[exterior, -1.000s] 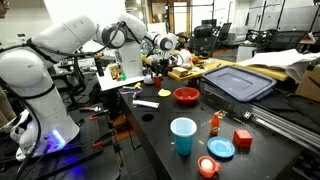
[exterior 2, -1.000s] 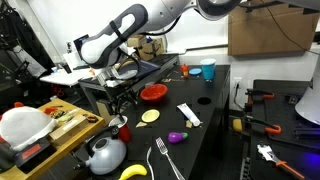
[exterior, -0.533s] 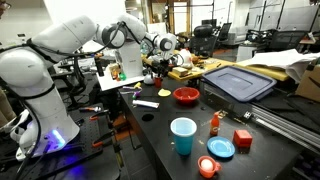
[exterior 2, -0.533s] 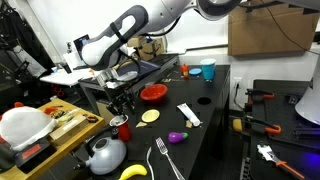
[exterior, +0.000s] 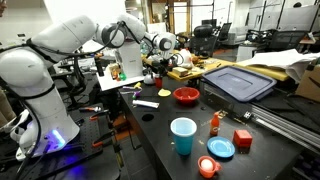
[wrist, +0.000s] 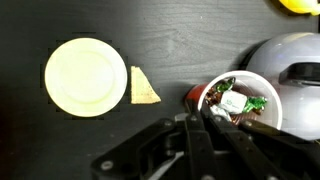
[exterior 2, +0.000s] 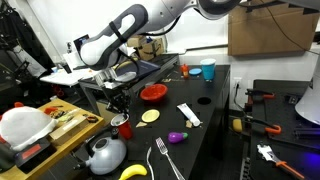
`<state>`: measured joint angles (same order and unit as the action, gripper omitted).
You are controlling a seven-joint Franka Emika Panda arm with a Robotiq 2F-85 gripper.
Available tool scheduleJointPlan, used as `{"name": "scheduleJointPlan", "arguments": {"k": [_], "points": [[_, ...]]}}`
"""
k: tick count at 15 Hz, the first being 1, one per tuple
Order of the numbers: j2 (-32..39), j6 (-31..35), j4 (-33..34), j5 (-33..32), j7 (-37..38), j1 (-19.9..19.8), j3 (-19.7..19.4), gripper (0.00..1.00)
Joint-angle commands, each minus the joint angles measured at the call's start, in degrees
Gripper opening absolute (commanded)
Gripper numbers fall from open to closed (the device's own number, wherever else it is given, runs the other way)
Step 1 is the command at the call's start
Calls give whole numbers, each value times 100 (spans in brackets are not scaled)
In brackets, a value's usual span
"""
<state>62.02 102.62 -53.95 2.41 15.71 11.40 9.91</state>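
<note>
Wrist view: the gripper (wrist: 194, 124) is seen entering from 6 o'clock, jaws drawn almost together, most likely with something thin between them. The fingertips are placed at the 9 o'clock edge of the red cup (wrist: 268, 92); its rim is most likely pinched. The red cup is stood upright on the black table (wrist: 150, 30) and is filled with green and white wrapped pieces (wrist: 232, 100). A pale yellow disc (wrist: 86, 76) is laid at the cup's 9 o'clock, apart from it. A yellow wedge (wrist: 143, 87) is set between them, just beside the disc. The kettle (wrist: 298, 68) is found at the cup's 3 o'clock, close against it. A banana (wrist: 296, 4) is cut off at the 1 o'clock corner. In an exterior view the red cup (exterior 2: 122, 128) is noted near the table's edge, with the kettle (exterior 2: 105, 155) at its 7 o'clock.
</note>
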Motion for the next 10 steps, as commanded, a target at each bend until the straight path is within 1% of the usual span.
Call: {"name": "scheduleJointPlan", "arguments": {"k": [1,4,10], "points": [[-335,177,-411,-34,-97,-33,3,1],[-433,174,-484,-40,-123,-57,3,1],[-808,108,-873,-17,-313,-192,19,1]]}}
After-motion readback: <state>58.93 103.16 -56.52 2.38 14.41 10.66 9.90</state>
